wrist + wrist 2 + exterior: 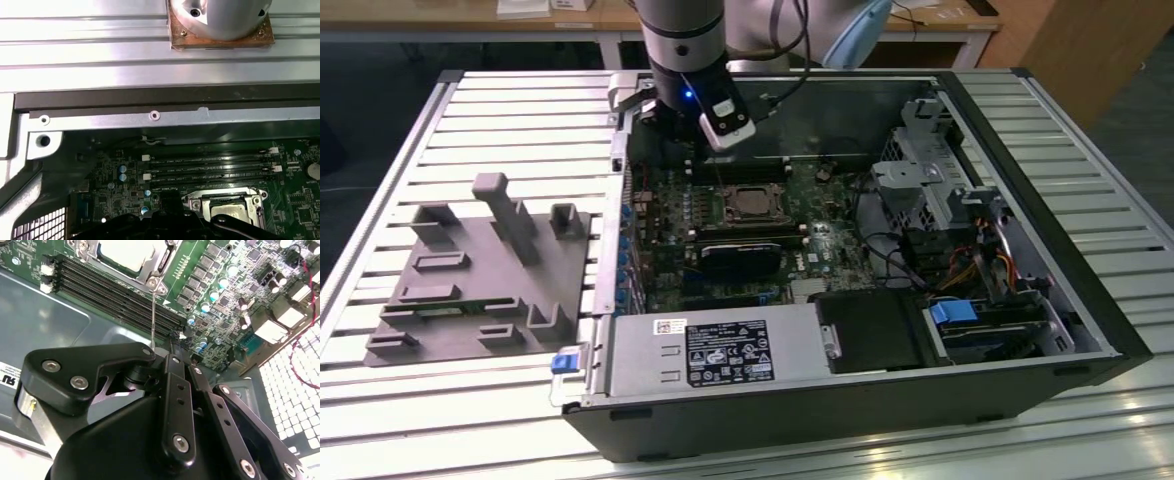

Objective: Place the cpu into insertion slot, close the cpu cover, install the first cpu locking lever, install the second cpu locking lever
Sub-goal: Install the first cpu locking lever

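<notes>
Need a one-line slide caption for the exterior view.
Black gripper hangs over the open dark computer case, near the dark-framed square insertion slot holding the pale silvery square cpu.

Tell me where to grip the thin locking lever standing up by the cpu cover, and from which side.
Grip the locking lever near its free upper end, likely from above: it is a thin straight wire rising off the board from the cpu cover corner, so the top stands clear of board parts.
</notes>
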Tool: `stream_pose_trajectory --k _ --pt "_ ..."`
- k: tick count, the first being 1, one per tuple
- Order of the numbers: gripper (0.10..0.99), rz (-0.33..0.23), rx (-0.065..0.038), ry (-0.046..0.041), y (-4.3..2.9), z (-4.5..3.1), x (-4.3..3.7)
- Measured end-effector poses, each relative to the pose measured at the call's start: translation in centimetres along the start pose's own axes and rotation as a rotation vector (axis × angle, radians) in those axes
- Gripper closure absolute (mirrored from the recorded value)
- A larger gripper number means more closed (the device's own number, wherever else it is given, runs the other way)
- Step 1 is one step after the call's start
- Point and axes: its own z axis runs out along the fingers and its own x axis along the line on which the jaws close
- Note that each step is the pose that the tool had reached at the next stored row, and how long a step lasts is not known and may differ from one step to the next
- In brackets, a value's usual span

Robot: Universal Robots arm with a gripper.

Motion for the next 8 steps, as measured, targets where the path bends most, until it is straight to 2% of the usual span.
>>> stream_pose_trajectory --k 4,8 --pt "0.984 0.000 0.000 0.0001 0.15 0.15 -0.46" --pt "0.984 0.000 0.000 0.0001 0.29 0.29 -1.25"
